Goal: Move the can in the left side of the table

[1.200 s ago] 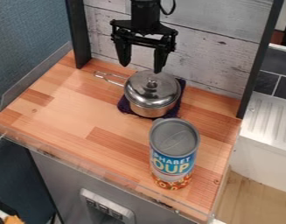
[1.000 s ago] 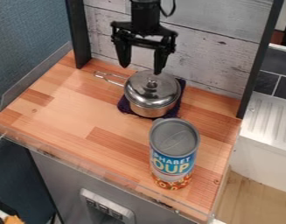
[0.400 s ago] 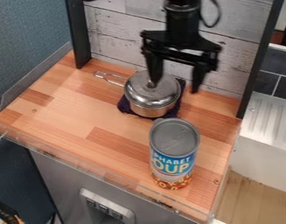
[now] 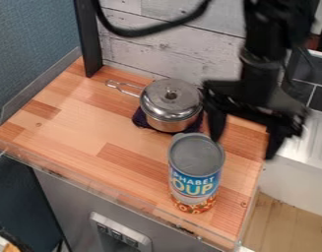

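Gripper (image 4: 244, 147) is hanging wide open and empty at three o'clock of the wooden table (image 4: 71, 115), the soup can (image 4: 196, 170) is standing upright toward four, and the lidded pot (image 4: 168, 104) is resting on a dark cloth (image 4: 139, 118) toward one, its handle (image 4: 113, 85) pointing to ten.

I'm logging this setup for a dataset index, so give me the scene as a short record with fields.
surface: light wooden butcher-block tabletop
target: tall cylindrical soup can with a grey top and blue-and-red label, upright, right half of the table in view
other items: shiny metal saucepan with lid, wire handle toward view left, on a dark purple cloth
end effector: black, two-fingered, open, beyond the can toward view right
held: nothing
task status: can not yet on the left side
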